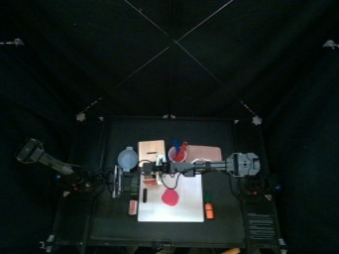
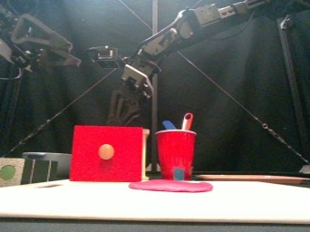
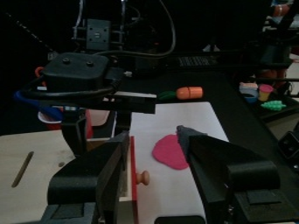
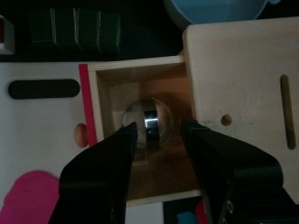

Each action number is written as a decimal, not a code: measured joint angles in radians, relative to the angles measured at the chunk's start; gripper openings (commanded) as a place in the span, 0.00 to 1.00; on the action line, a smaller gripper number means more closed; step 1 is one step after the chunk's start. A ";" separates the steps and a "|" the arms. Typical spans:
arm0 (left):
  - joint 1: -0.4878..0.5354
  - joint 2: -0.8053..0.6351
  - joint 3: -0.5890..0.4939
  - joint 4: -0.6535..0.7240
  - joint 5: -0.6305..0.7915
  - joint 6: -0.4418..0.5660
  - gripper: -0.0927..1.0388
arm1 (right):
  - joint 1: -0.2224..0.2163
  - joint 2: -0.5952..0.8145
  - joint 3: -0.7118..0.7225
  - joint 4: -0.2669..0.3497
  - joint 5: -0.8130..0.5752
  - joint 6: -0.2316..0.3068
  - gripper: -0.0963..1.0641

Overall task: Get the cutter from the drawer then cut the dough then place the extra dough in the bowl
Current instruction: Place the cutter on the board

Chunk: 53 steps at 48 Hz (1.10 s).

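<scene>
Cutter [image 4: 149, 127] sits in the open drawer [image 4: 140, 77] of the wooden box [image 4: 239, 79]. Right gripper [image 4: 160, 131] is spread just above it, nothing grabbed. Left gripper [image 3: 155, 138] hangs over the box front, slack and empty. Drawer's done; cutting the dough [image 2: 171, 187] in front isn't. Only the right wrist view shows the cutter.

Red cup [image 2: 176, 152] w/ toy knives [image 2: 187, 120]; white board [image 1: 192, 187]

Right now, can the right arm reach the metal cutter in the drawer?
Probably yes: the drawer is open, nothing covers the cutter, and the right gripper hangs over it, jaws open either side.
</scene>
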 measured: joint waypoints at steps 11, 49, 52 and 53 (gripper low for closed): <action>0.000 0.000 0.000 -0.002 0.000 -0.002 0.82 | 0.000 0.021 -0.008 0.005 0.000 -0.002 0.77; 0.000 0.000 0.020 -0.017 0.005 -0.002 0.82 | -0.002 0.061 -0.031 0.008 0.003 0.005 0.50; 0.000 0.000 0.020 -0.017 0.005 -0.002 0.82 | -0.002 0.061 -0.040 0.008 0.012 0.005 0.50; 0.000 0.000 0.020 -0.017 0.005 -0.002 0.82 | -0.002 0.061 -0.041 0.006 0.017 0.005 0.50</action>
